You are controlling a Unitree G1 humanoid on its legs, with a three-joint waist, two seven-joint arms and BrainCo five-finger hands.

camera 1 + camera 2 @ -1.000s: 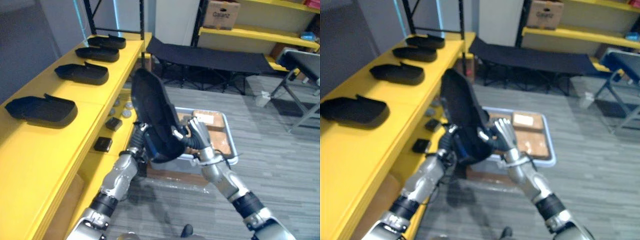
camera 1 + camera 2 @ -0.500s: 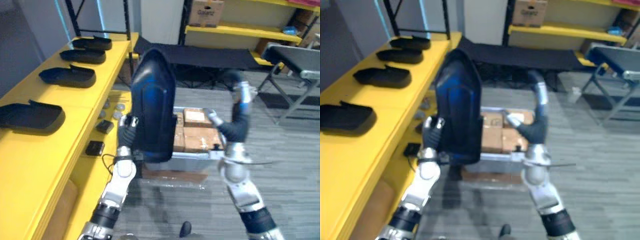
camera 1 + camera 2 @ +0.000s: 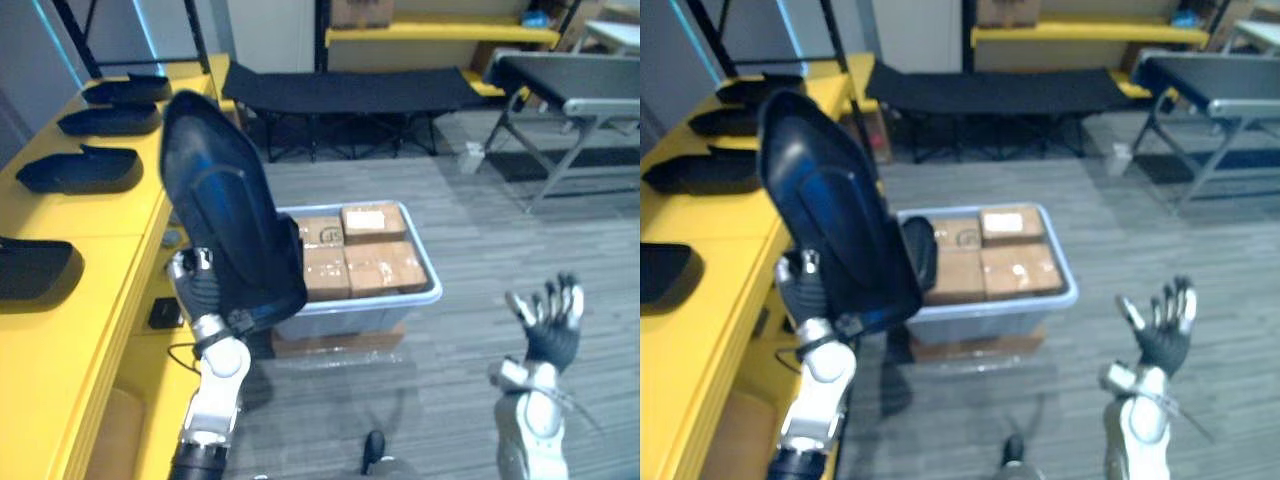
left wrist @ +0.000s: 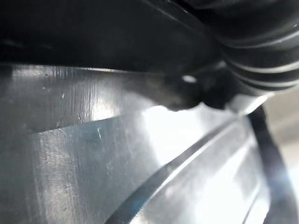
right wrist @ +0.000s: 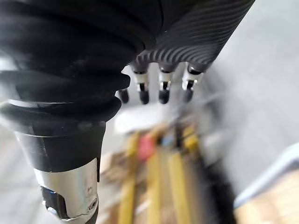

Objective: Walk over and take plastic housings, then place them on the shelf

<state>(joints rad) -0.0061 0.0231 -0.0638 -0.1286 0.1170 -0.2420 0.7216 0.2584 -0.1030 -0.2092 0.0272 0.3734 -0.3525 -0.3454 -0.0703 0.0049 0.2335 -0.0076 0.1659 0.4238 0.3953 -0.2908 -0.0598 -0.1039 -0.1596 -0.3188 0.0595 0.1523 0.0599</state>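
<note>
A large black plastic housing stands upright and tilted in front of me, its lower edge gripped by my left hand. Its glossy surface shows close up in the left wrist view. My right hand hovers low at the right over the floor, apart from the housing, with its fingers spread and holding nothing. The yellow shelf runs along the left. Several black housings lie on it in a row, the nearest by the left edge, then another and a third farther back.
A grey bin with cardboard boxes sits on the floor just right of the held housing. A black cot stands behind it, and a folding table at the far right. A small black block lies on the lower shelf.
My right hand has let go of the housing and moved out to the right, fingers spread. The left hand alone holds the housing, now nearer the shelf. The camera has shifted.
</note>
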